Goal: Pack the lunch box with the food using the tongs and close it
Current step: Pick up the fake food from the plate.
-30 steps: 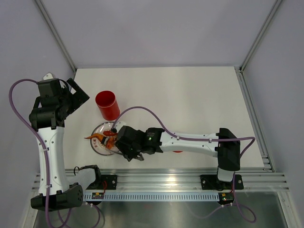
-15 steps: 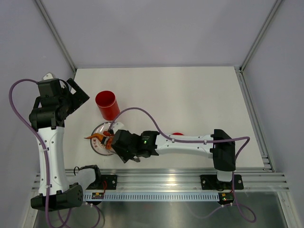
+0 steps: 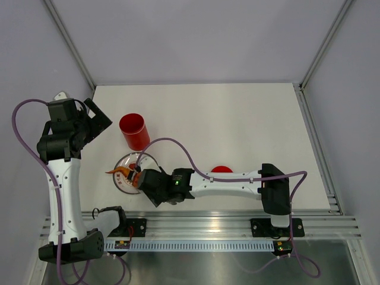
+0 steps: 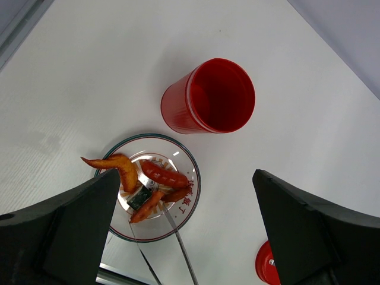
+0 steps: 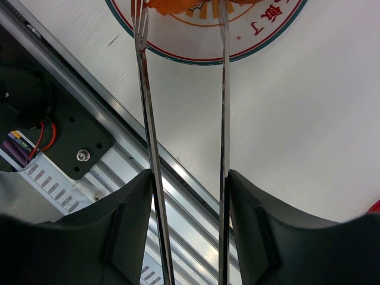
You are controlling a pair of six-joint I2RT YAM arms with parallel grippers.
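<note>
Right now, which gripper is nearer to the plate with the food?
The right. The right gripper is at the near-right edge of the plate and holds the tongs, whose tips reach over it. The left gripper hangs open, farther back and to the left, apart from it.

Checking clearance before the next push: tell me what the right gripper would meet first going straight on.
The right gripper holds the tongs ahead of it; their tips would likely meet the orange food on the plate first, though their height above it is unclear.
</note>
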